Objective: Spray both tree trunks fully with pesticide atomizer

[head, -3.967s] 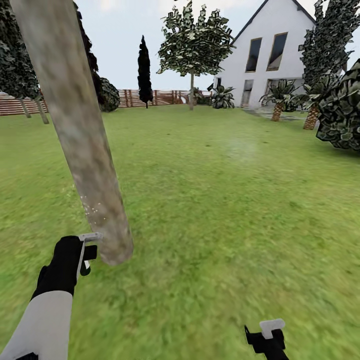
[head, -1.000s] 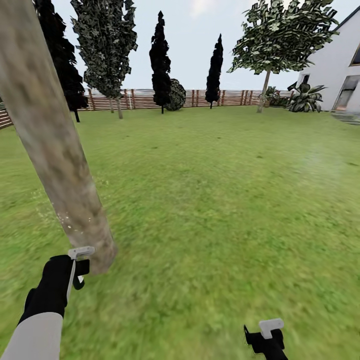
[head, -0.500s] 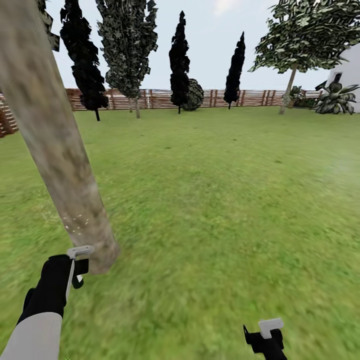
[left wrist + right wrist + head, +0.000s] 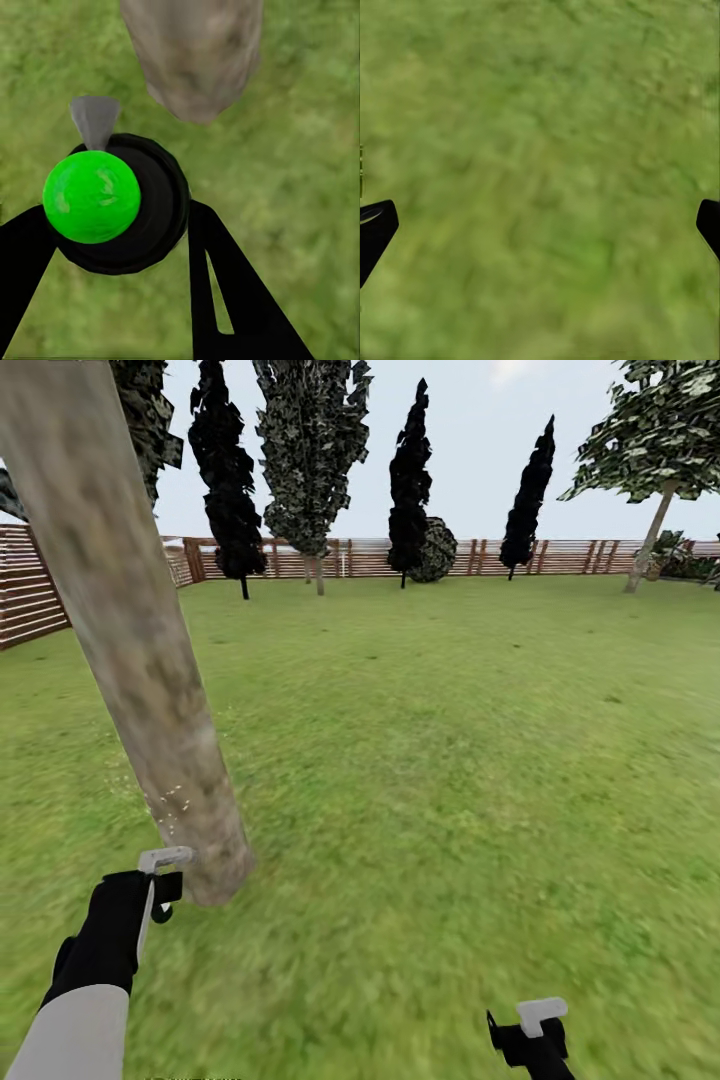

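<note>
A thick mottled grey-brown tree trunk (image 4: 140, 650) leans up from the grass at the left of the head view, with small white specks (image 4: 170, 800) low on its bark. My left gripper (image 4: 148, 900) is just short of the trunk's base, shut on the pesticide atomizer (image 4: 91, 196), a black round body with a green top. Its grey nozzle (image 4: 94, 120) points toward the trunk base (image 4: 195, 52). The atomizer's pale head (image 4: 165, 857) nearly touches the bark. My right gripper (image 4: 532, 1028) hangs low at the right, open over bare grass (image 4: 540, 187).
Lawn (image 4: 450, 760) spreads ahead to a brown slat fence (image 4: 30, 600) that turns a corner at the left. Dark column trees (image 4: 410, 470) stand along it. A second leafy tree with a bare trunk (image 4: 648, 535) stands at the far right.
The whole view has swung left: the white house has left the picture and the fence corner has come in. Both arms keep their stance by the trunk.
</note>
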